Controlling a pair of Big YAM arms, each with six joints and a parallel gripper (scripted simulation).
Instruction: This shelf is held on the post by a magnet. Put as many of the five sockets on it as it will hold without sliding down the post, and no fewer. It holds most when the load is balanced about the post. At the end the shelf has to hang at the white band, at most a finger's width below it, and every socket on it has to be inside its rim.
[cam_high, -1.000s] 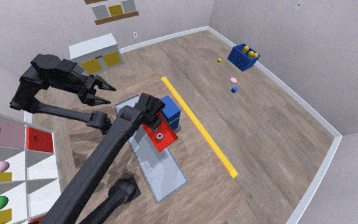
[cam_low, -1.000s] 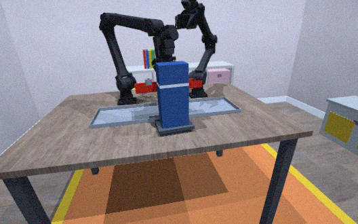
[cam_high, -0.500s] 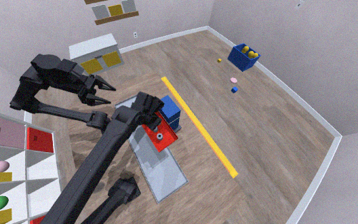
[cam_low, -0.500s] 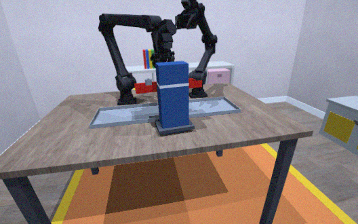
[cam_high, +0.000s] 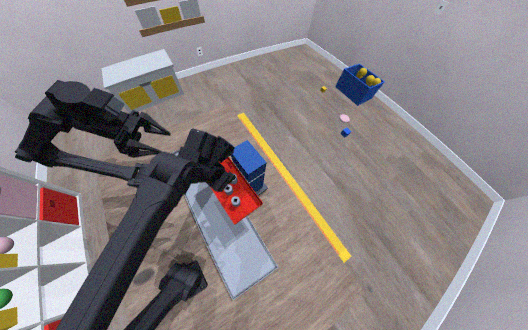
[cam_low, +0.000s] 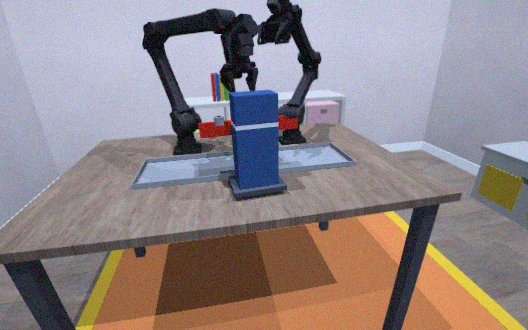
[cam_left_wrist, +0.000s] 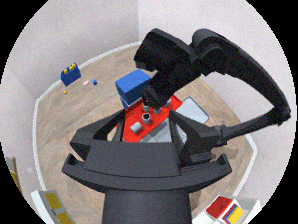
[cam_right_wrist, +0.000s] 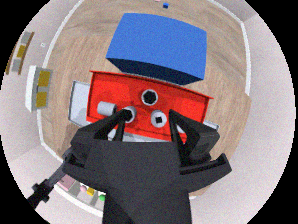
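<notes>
Left to right by the arms, the left fingers are spread, empty, beside the red shelf. It hangs about level with the white band on the blue post, above a grey tray. A grey socket lies sideways; three upright sockets stand inside the rim. The right fingers part emptily above them, blocking the top view.

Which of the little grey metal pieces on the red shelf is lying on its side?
The socket farthest from the blue post; the other three stand upright.
</notes>
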